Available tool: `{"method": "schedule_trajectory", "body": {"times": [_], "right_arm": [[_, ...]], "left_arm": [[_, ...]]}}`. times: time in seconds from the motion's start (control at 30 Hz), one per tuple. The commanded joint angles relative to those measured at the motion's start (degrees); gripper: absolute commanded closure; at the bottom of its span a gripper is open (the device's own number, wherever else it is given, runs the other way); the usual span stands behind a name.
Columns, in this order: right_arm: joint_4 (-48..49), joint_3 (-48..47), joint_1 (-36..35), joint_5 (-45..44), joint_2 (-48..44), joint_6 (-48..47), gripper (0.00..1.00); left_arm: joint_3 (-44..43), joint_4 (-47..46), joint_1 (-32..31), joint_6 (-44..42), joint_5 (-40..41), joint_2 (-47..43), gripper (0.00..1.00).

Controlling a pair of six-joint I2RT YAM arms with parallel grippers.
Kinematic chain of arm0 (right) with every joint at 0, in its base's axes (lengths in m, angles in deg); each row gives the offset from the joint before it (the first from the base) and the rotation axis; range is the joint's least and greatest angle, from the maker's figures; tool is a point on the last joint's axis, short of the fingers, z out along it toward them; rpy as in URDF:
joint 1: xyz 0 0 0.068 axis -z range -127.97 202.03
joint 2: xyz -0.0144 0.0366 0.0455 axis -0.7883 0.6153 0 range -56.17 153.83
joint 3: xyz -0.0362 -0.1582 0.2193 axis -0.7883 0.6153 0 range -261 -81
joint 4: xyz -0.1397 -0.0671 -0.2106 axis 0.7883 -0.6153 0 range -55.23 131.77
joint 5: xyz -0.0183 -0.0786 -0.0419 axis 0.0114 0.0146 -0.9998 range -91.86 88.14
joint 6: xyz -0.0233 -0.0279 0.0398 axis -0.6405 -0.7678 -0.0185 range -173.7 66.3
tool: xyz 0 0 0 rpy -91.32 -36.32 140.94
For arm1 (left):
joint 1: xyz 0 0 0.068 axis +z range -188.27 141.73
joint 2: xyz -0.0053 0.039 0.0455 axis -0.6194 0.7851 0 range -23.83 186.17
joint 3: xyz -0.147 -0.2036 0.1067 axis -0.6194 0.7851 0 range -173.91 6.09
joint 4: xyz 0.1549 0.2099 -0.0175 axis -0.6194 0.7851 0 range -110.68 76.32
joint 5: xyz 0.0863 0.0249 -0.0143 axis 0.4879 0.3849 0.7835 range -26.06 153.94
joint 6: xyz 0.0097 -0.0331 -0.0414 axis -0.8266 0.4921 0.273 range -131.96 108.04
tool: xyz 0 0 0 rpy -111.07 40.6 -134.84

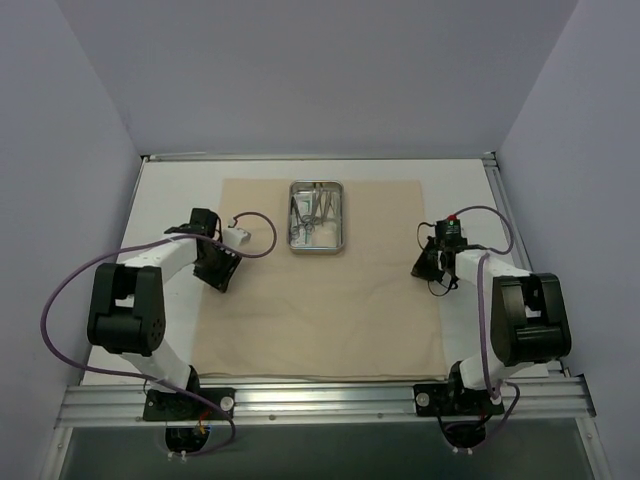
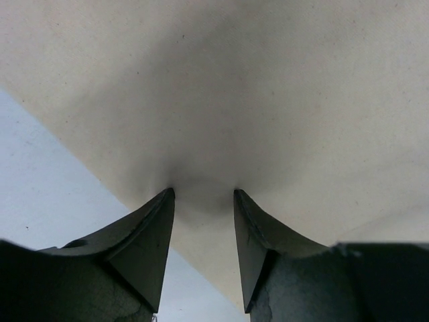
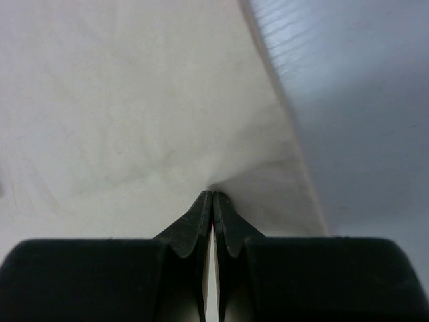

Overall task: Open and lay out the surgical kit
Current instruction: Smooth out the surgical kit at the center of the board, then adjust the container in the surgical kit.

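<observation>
A beige rectangular cloth wrap (image 1: 330, 300) lies spread flat over the middle of the frame. A shiny rectangular steel tray (image 1: 344, 215) sits on its upper centre, close to the cloth's top edge, with thin metal instruments (image 1: 312, 212) lying tangled inside it. The cloth covers most of a white surface (image 1: 180, 200). Bare white strips show to its left, right and above, and pale lavender-grey walls (image 1: 90, 100) close in on three sides. An aluminium rail (image 1: 320, 395) runs along the bottom edge.

The left end effector (image 2: 202, 193) stands at the cloth's left edge with its jaws parted. Its tips are down on the fabric and nothing is between them. The right end effector (image 3: 212, 194) is closed at the cloth's right edge. Faint creases run into its tips, but I cannot tell whether fabric is caught there. The middle and lower cloth between the two arms is bare.
</observation>
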Motion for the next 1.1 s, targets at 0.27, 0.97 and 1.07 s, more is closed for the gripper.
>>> {"method": "schedule_trajectory", "body": {"times": [0.27,0.97,1.07], "right_arm": [[-10.7,-25.0,-6.7,-9.7,1.3,-10.4,0.77],[-20.4,-65.3,-23.3,-18.1,38.2,-12.3,0.68],[-20.7,-65.6,-23.6,-18.4,39.5,-12.3,0.75]], "left_arm": [[-13.7,7.2,5.9,0.7,-15.8,-5.6,0.42],[-27.5,10.6,9.9,7.1,-9.1,5.4,0.41],[-27.6,10.8,10.2,7.1,-9.7,6.0,0.41]]}}
